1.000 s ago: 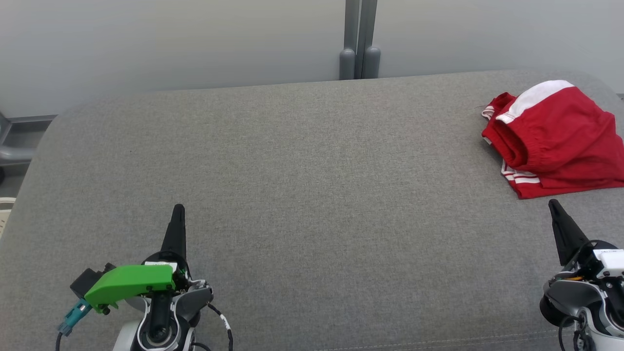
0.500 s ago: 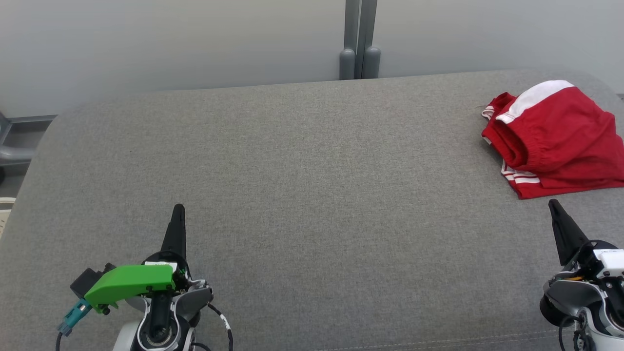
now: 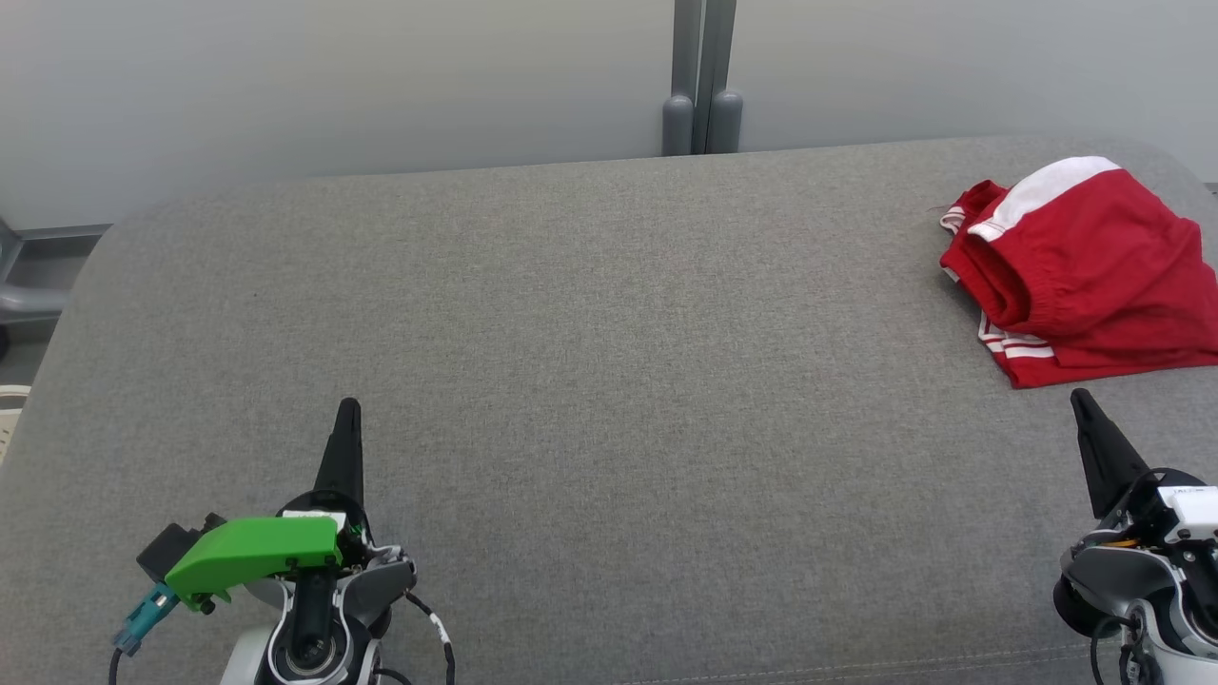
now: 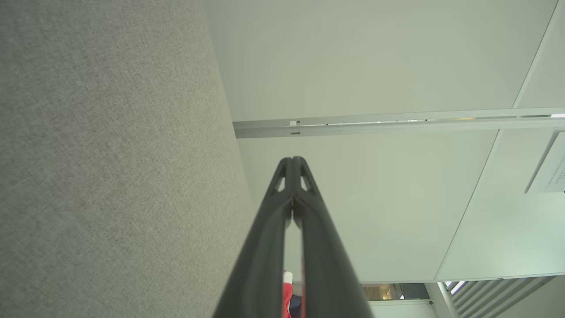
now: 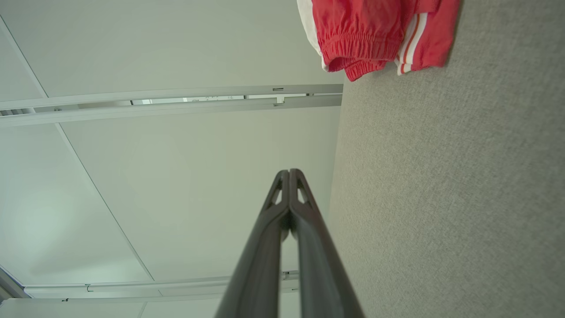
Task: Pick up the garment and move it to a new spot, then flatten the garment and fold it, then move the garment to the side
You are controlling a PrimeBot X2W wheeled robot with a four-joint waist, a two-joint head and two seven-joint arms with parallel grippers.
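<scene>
Now | our left claw (image 3: 348,409), right claw (image 3: 1079,398) pinched closed, empty, resting idle | garment (image 3: 1094,276) bunched just ahead of right claw

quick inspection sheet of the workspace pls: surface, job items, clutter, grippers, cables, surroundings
surface: grey fabric surface, smooth, seam along the near edge
job's things: red garment with white stripes, bunched at the far right, elastic band showing, not held
clutter: nothing seen
grippers: left gripper shut, holding nothing, lower left; right gripper shut, holding nothing, just short of the garment, not touching it
cables: black cable loops beside the left wrist; teal connector sticks out at its side
surroundings: pale wall panels, grey post behind the far edge
</scene>
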